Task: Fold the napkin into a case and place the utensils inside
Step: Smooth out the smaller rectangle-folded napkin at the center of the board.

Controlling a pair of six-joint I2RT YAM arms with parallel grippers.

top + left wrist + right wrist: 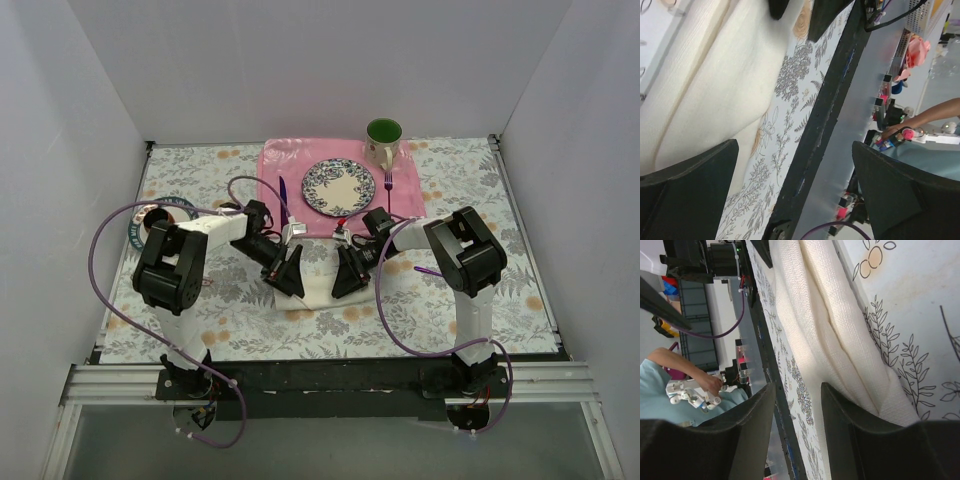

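Napkin (318, 290) sits on the counter (250, 320) on the near side of the plate (338, 187). It is part-folded, with fold lines running left–right from one pincer to the other. Left pincer (290, 270) at its left end, spread wide, nothing held, cloth off to one finger's side. Right pincer (350, 272) at the right end, gap narrower, empty, folded corner just beside one finger. Both about equally near. My read: next fold needs both ends gripped together.

- White walls (300, 60) enclose three sides.
- Worktop (530, 310) has a grey-and-orange floral cover.
- Black rail (330, 375) edges its near side.
- Light is soft, even.
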